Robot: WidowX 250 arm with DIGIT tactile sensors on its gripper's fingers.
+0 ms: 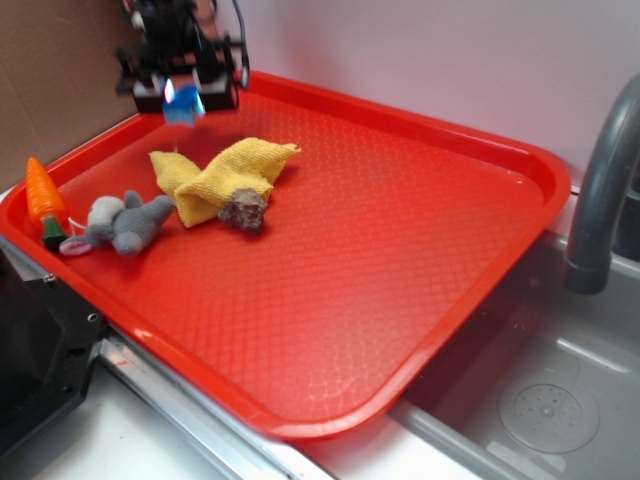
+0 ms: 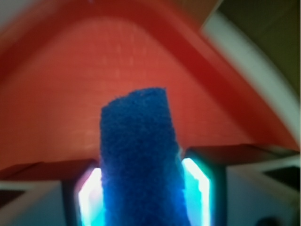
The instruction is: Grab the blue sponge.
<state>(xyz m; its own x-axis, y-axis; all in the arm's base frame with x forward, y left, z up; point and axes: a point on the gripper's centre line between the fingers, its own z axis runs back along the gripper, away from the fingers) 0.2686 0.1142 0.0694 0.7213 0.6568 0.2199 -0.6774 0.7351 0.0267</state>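
Far-left edge of the red tray: toy carrot lying against the rim, tip pointing far. Just right of it, grey plush mouse on its side, on the tray floor.

Above the tray's far-left corner: gripper raised clear of the surface, jaws closed onto the blue sponge. Exterior view shows the sponge hanging below the jaws, not touching the tray. Wrist view confirms: sponge stands on end between the two fingers, which press its sides; red tray floor visible beyond it, blurred.

Right of the mouse, near tray centre-left: yellow cloth, crumpled, with a small brown-grey lump touching its near edge; cannot identify the lump. Rest of tray bare. Far right: sink basin and grey faucet, off the tray.

Judgement: the grasp step looks done, sponge secured and lifted. Next move, if any, calls only for keeping the pinch firm and steady; sponge is soft, so a loosened grip could let it slip.
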